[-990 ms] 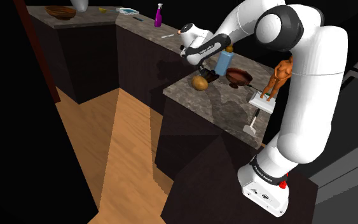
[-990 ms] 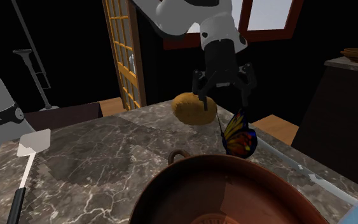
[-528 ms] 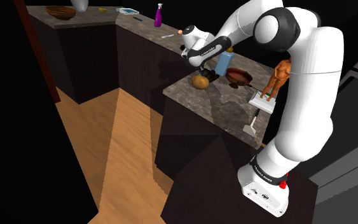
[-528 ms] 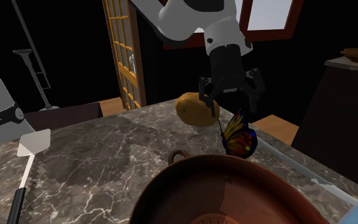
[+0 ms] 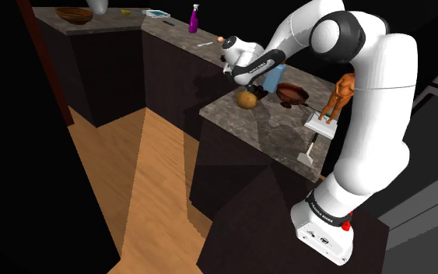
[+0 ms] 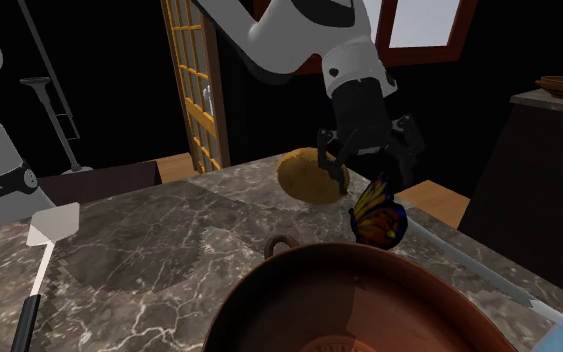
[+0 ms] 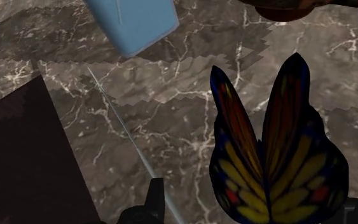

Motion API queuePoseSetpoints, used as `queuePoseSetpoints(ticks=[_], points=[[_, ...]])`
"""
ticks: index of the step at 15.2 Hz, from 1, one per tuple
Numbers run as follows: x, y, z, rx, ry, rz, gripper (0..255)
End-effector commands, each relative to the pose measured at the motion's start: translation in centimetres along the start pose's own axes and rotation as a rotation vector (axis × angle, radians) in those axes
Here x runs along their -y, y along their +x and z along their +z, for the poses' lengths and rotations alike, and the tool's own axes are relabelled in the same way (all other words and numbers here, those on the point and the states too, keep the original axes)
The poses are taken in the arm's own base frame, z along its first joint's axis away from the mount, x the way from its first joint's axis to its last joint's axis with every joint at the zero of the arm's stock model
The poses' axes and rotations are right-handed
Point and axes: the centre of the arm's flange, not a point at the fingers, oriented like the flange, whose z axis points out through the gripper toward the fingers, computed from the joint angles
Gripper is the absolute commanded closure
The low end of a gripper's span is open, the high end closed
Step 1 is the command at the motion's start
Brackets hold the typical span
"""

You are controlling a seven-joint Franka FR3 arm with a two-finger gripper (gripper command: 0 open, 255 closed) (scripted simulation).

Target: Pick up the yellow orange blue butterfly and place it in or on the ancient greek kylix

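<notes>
The gripper [image 6: 369, 172] hangs open, its black fingers apart, right above the butterfly [image 6: 377, 215], which stands upright on its lower edge on the marble worktop [image 6: 169, 230], close to the edge at the second exterior view's right. So the thing to be taken lies straight below the fingers, not off to a side. In the wrist view the orange, yellow and blue wings rise in a narrow V between the two fingers, nearer one finger than the other, and neither finger visibly touches them. I judge that the coming move is a short straight descent and then a closing on the wings; with the butterfly off centre, the nearer finger could tip it over first. The kylix [image 6: 349, 295], a brown bowl with a loop handle, sits just beside the butterfly, further in from that edge, and its hollow looks empty. A brown rounded lump [image 6: 299, 175] lies near the worktop's far corner, a thin grey rod [image 7: 123, 127] runs along the edge, and a blue bottle [image 7: 133, 22] stands at the rod's near end in the second exterior view
</notes>
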Motion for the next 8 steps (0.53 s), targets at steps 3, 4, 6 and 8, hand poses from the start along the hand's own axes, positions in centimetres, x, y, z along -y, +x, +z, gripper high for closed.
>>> queuePoseSetpoints(ticks=[3, 4, 6, 8], points=[[0.6, 3.1, 1.0, -0.128, 0.116, 0.082, 255], [1.1, 3.4, 0.9, -0.126, 0.119, 0.083, 255], [3.4, 3.9, 0.6, -0.115, 0.127, 0.088, 255], [3.2, 3.3, -0.2, -0.12, 0.125, 0.083, 255]])
